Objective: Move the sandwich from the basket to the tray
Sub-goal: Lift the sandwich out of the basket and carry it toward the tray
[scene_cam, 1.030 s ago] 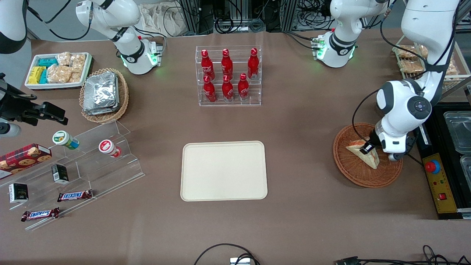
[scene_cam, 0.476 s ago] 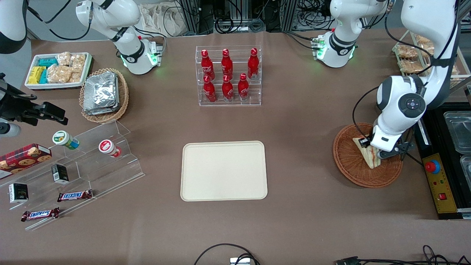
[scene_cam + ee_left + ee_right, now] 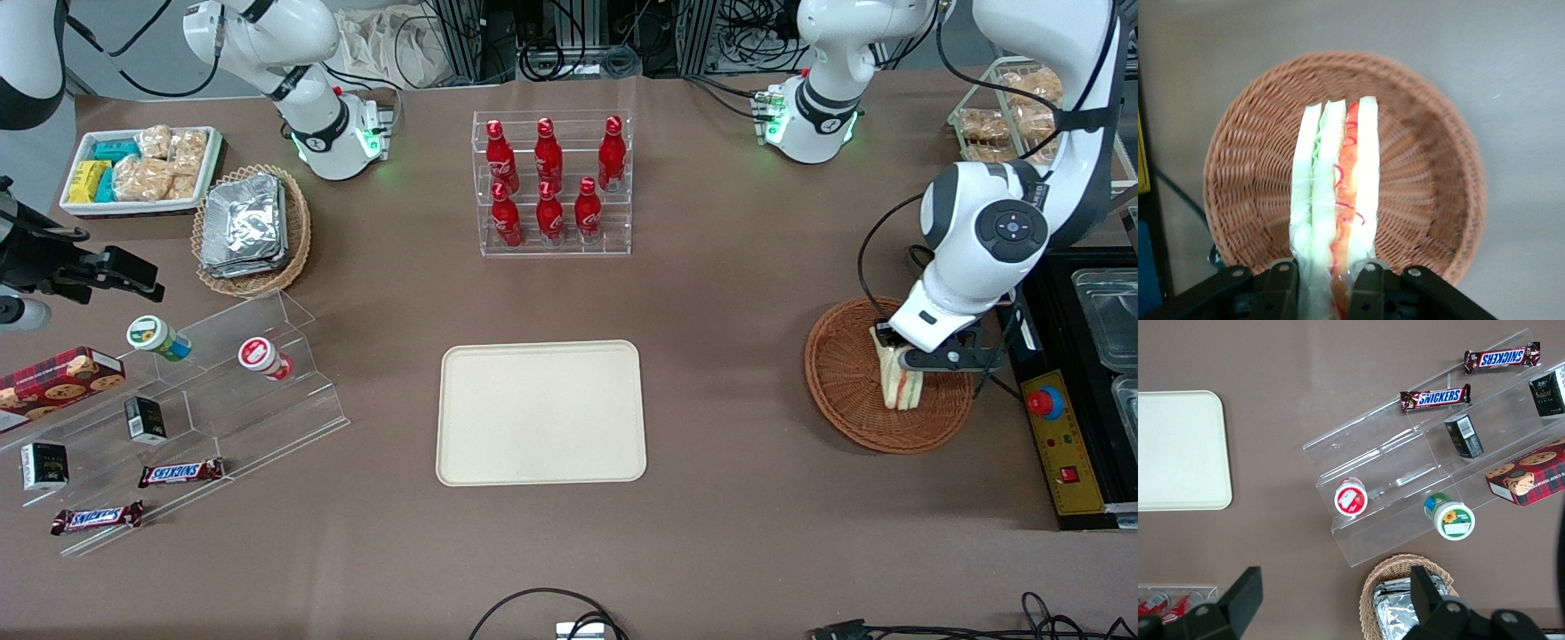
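Observation:
The sandwich [image 3: 900, 384], a white bread wedge with red-orange and green filling, hangs on edge in my left gripper [image 3: 902, 354] just above the reddish-brown wicker basket [image 3: 849, 391] at the working arm's end of the table. In the left wrist view the gripper [image 3: 1331, 287] is shut on the sandwich [image 3: 1335, 193], one black finger on each bread face, with the basket [image 3: 1425, 173] below it. The cream tray [image 3: 540, 412] lies flat in the middle of the table, nearer the parked arm than the basket, and also shows in the right wrist view [image 3: 1178, 450].
A clear rack of red bottles [image 3: 551, 182] stands farther from the front camera than the tray. A black control box with a red button [image 3: 1062, 436] sits beside the basket. A stepped acrylic shelf with snacks [image 3: 178, 418] and a tan basket of foil packets [image 3: 252, 228] lie toward the parked arm's end.
My left gripper has risen and turned with the sandwich in it. The sandwich has gone from lying flat in the basket to hanging on edge above it.

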{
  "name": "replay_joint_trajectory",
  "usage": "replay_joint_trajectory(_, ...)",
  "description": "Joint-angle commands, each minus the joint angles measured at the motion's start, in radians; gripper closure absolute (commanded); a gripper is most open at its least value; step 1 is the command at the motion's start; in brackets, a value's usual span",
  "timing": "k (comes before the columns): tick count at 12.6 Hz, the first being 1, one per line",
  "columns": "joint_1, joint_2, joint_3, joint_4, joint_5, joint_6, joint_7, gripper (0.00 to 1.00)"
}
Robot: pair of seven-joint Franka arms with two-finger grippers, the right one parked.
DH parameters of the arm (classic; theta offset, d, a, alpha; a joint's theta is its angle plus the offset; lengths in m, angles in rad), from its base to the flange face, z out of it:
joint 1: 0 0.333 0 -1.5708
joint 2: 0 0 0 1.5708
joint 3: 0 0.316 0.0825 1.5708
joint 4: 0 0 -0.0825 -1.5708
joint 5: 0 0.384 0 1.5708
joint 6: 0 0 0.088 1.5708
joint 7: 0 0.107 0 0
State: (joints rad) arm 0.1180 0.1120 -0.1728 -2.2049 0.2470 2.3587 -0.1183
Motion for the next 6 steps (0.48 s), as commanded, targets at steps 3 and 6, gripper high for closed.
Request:
replay_joint_trajectory(3,-0.001,0.078,-0.102,0.271,-0.017,-0.243,0.014,0.77)
replay_joint_trajectory(6,-0.010,0.132,-0.168,0.443,-0.126,-0.347,-0.020,0.77)
